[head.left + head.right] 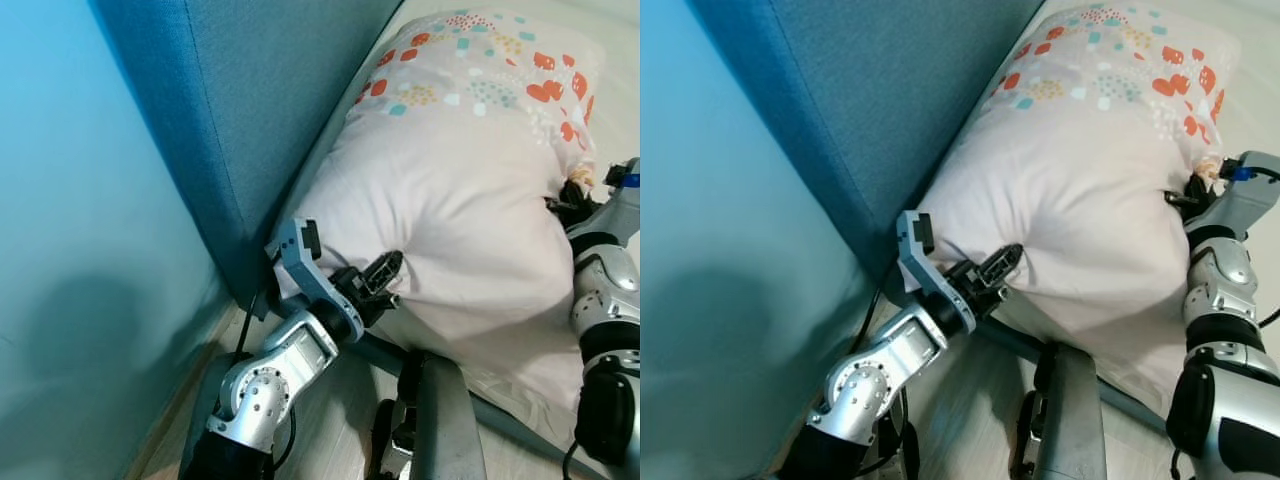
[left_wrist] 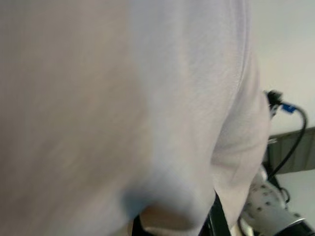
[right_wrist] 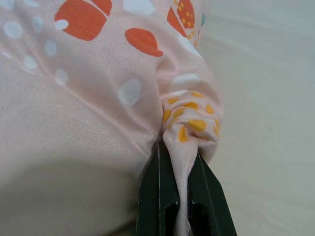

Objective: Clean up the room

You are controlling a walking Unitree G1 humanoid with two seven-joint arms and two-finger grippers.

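Pillow, pale pink cotton with orange and teal spots (image 1: 470,170): long axis runs away from me; right gripper (image 3: 179,162) pinches its right edge, left gripper (image 1: 385,275) against near edge, closure unclear.

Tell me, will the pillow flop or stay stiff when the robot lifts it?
Probably floppy: the pillow dents and bunches where the right gripper pinches its cloth. It looks puffy, so likely light for its size. It may sag in the middle, since the left gripper and the right one grip it at adjoining edges.
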